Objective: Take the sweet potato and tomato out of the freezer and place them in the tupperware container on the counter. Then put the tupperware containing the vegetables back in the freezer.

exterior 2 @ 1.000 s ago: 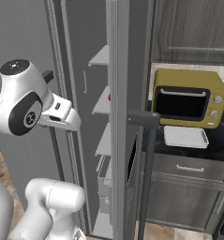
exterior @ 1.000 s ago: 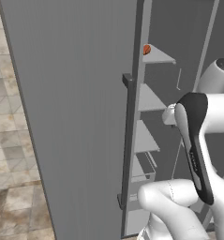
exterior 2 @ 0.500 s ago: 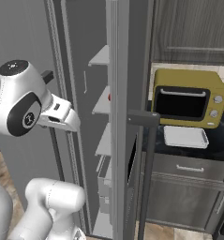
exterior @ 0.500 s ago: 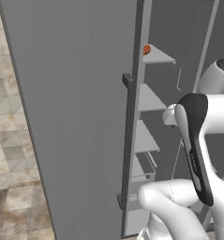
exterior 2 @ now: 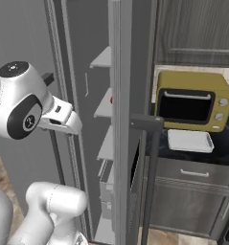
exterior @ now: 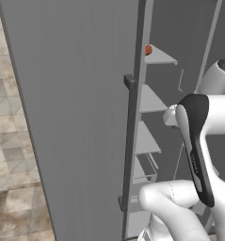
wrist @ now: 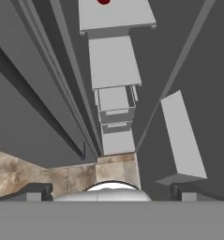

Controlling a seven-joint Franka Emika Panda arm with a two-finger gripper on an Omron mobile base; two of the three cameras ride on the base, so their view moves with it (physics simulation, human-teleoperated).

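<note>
Behind the open grey door of the freezer (exterior: 76, 117), whose long dark bar handle (exterior: 128, 150) runs down its edge, a column of pale grey shelves climbs the inside, and on the top shelf (exterior: 158, 56) sits a small orange-red lump, the sweet potato (exterior: 148, 49) by its colour, half hidden by the door's edge. From the hand view the same shelves stack away toward the bottom of the picture, and a dark red round shape (wrist: 103, 2) lies on the nearest one, cut by the frame; whether it is the tomato or the sweet potato cannot be told from that sliver. The gripper (wrist: 111, 192) has its jaws spread wide with nothing between them — the two dark fingertips (wrist: 38, 191) stand far apart at the bottom of the hand view, looking down along the shelves to the tiled floor (wrist: 62, 176). Seen from the right base view, the white arm reaches into the freezer from the left, and a speck of red (exterior 2: 111, 99) shows at the edge of a middle shelf behind the second door. To the right of the freezer, the white tupperware container (exterior 2: 189, 140) rests flat on the black counter (exterior 2: 226, 153), just in front of the mustard-yellow microwave (exterior 2: 192, 100) — well apart from the gripper.
</note>
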